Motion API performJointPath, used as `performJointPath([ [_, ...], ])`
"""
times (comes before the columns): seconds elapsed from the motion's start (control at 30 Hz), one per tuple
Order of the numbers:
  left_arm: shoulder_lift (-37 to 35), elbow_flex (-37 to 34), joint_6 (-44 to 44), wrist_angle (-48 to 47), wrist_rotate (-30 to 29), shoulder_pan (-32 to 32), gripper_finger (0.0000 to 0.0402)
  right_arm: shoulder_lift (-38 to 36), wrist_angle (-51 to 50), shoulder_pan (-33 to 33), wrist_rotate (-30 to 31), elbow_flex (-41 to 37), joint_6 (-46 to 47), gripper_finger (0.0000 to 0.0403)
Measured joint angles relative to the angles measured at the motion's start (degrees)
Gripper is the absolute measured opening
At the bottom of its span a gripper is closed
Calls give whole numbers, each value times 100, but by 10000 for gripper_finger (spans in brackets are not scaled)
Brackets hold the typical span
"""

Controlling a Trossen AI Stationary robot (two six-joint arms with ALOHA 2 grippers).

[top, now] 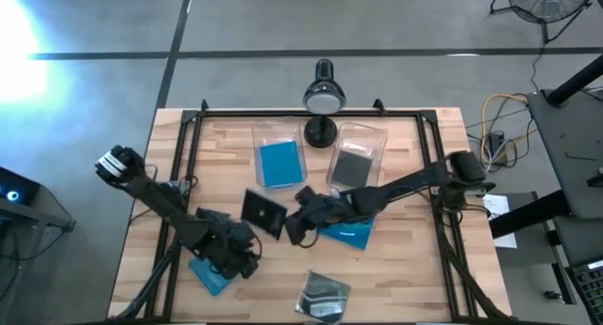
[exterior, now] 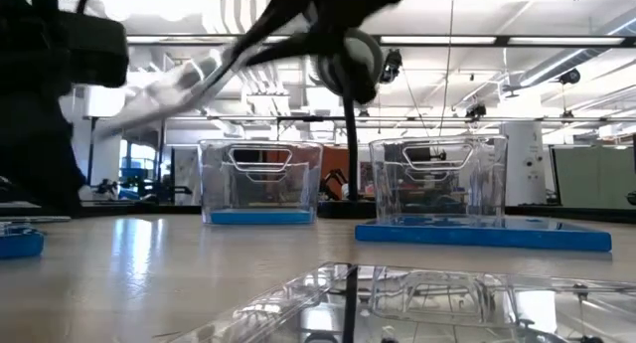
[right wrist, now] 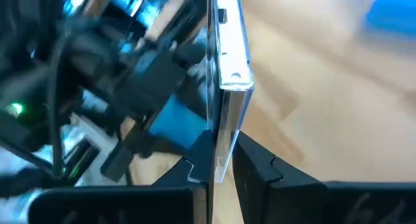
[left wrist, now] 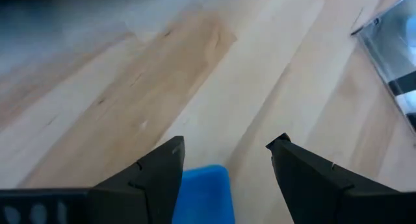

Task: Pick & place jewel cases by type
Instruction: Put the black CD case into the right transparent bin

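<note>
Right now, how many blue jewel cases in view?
3: one in the left clear bin, one on the table under the right arm, one beneath the left pincer. More may be hidden.

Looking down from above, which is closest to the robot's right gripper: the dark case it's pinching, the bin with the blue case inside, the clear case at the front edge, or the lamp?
1. Dark case: pinched in the right gripper.
2. Bin with the blue case: behind the gripper, toward the table's back.
3. Clear case: at the front edge.
4. Lamp: at the table's back edge, farthest.
</note>
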Motion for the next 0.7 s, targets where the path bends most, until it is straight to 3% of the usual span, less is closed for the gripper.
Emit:
performJointPath([
  [0.13, -156, 15, -434, -7, -437, -221, 214, -833, -1317, 192, 1464, -7, 731, 29],
  [0.27, -203, 20, -766, -64, -945, -293, 214, -1596, -3632, 657, 3001, -10, 3195, 29],
  [0.37, -193, 31, -810, -34, -1144, -280, 214, -1754, -5239, 1125, 3895, -28, 5233, 29],
  [0.47, -193, 17, -811, -56, -1295, -251, 214, -1730, -6629, 1287, 4235, -28, 6892, 29],
  [0.7, -193, 7, -733, -68, -1275, -236, 213, -1359, -7103, 469, 4289, -122, 6939, 29],
])
